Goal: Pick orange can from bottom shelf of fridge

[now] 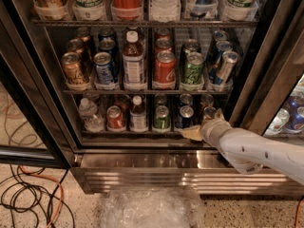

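Note:
The fridge (266,56) stands open, with its ribbed steel base strip (156,179) below. On the bottom shelf (128,133) stand a water bottle (88,113), a red can (115,118), a small bottle (138,114), a green can (161,118) and a dark blue can (185,118). At the shelf's right end is a can with a silver top (207,111), which I take for the orange can; its body is mostly hidden. My gripper (202,126), on a white arm (256,151) coming from the right, is at the shelf's front edge, right against that can.
The rack above holds larger-looking cans, among them a copper can (74,68), a red can (164,69) and a green can (193,69). The open glass door (28,103) is at the left. Cables (28,198) and a crumpled plastic sheet (152,208) lie on the floor.

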